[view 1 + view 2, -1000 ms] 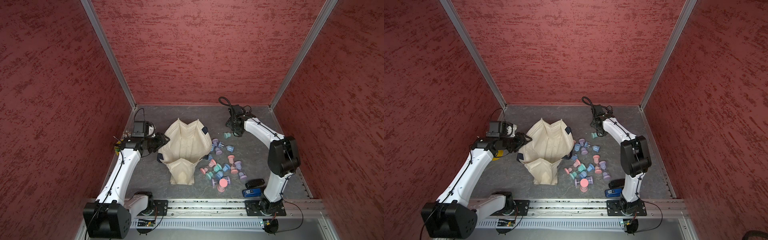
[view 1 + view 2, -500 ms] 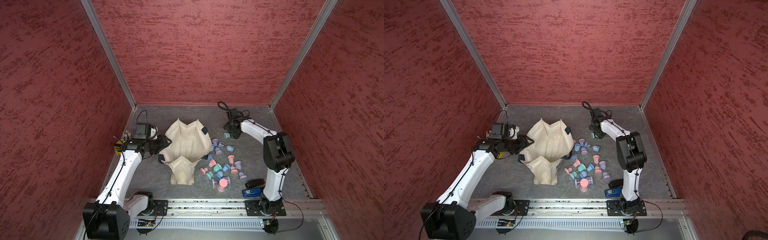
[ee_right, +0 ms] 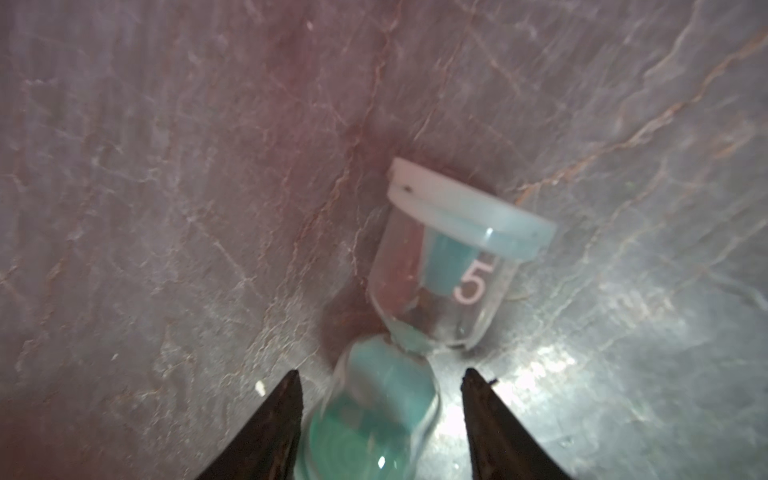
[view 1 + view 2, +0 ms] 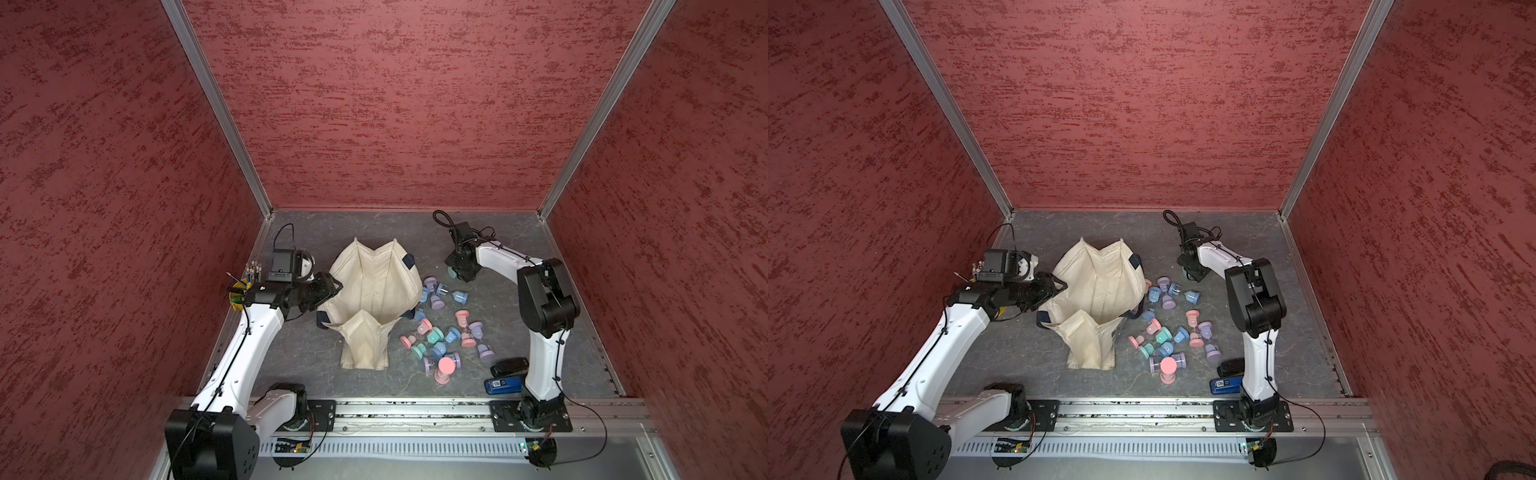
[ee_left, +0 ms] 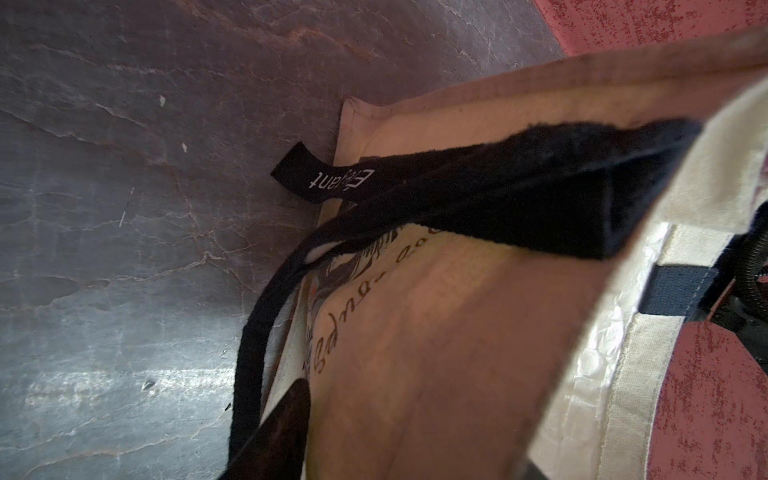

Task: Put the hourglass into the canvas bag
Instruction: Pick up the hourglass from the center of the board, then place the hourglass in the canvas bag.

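The cream canvas bag (image 4: 374, 291) (image 4: 1096, 291) stands open at the middle of the floor, with dark strap handles. My left gripper (image 4: 330, 286) (image 4: 1057, 286) is at its left rim. In the left wrist view the bag's printed wall (image 5: 457, 353) lies across the gap between the fingers (image 5: 286, 432), which stand wide apart. My right gripper (image 4: 457, 272) (image 3: 379, 372) is low at the back right, over a teal hourglass (image 4: 450, 272) (image 3: 453, 266) marked 5 that lies on the floor. One bulb sits between the fingers, with a gap on one side.
Several pastel hourglasses (image 4: 440, 332) are scattered right of the bag, and a pink one (image 4: 446, 368) stands near the front. A yellow pencil cup (image 4: 240, 296) is by the left wall. A black case (image 4: 509, 365) and a blue object (image 4: 503, 384) lie by the right arm's base.
The right arm's elbow has drawn in and back while its gripper stayed over the teal hourglass, and its fingers have narrowed around it. The left gripper has edged slightly toward the bag's rim.
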`<state>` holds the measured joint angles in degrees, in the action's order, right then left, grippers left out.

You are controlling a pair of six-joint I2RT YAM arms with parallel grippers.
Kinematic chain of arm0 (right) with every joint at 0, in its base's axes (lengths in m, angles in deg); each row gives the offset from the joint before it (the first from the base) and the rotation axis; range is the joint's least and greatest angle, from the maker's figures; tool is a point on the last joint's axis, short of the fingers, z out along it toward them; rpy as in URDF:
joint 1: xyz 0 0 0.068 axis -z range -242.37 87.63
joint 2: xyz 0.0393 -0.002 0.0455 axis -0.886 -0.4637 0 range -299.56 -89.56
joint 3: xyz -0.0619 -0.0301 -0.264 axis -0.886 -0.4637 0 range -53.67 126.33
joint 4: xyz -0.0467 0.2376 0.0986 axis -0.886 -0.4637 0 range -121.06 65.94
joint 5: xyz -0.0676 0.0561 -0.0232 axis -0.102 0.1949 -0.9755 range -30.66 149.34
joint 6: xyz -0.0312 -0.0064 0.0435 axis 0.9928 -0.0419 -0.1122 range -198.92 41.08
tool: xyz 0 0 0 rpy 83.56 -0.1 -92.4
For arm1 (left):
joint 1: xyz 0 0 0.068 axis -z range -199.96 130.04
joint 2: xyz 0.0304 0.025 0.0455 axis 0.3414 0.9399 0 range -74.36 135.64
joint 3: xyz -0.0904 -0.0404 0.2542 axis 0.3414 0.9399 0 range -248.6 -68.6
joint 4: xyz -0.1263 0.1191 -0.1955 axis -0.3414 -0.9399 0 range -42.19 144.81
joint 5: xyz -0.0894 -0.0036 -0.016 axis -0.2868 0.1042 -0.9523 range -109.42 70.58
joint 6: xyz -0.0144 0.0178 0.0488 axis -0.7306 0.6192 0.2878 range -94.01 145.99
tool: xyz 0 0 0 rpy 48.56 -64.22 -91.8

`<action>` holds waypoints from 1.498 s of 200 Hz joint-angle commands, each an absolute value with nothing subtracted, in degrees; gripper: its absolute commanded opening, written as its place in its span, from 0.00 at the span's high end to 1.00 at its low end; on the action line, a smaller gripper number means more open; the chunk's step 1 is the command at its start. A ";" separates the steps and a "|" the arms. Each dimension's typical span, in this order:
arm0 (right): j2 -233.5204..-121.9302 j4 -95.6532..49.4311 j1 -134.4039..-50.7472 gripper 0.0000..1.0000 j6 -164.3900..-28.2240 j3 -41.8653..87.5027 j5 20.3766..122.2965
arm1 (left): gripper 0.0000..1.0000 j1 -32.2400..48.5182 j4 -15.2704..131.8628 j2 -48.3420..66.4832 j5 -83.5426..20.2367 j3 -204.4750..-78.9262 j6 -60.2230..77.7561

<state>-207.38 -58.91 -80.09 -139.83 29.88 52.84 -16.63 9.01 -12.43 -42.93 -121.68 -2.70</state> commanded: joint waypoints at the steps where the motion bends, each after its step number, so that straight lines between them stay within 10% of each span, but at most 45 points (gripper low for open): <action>1: -209.38 -58.52 -79.36 0.43 -140.65 29.61 51.44 | 0.45 -16.29 10.67 -12.00 -43.59 -120.94 -2.87; 69: -209.76 -58.89 -78.64 0.64 -137.76 29.37 48.74 | 0.50 -16.35 11.20 -12.99 -43.25 -120.63 -4.03; 126: -206.09 -57.54 -78.72 1.00 -134.94 27.00 46.30 | 0.63 -17.24 14.67 -12.47 -46.47 -120.25 -7.71; 196: -192.05 -57.06 -78.80 1.00 -129.18 26.59 40.72 | 1.00 -18.27 18.71 -11.66 -46.42 -119.22 -11.92; 299: -179.43 -51.67 -91.54 1.00 -116.52 36.58 43.02 | 1.00 -19.19 27.42 -7.19 -50.76 -119.69 -16.38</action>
<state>-181.26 -56.18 -86.41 -121.86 32.48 42.26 -18.72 23.50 -7.36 -49.36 -119.60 -14.96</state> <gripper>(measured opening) 0.389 0.055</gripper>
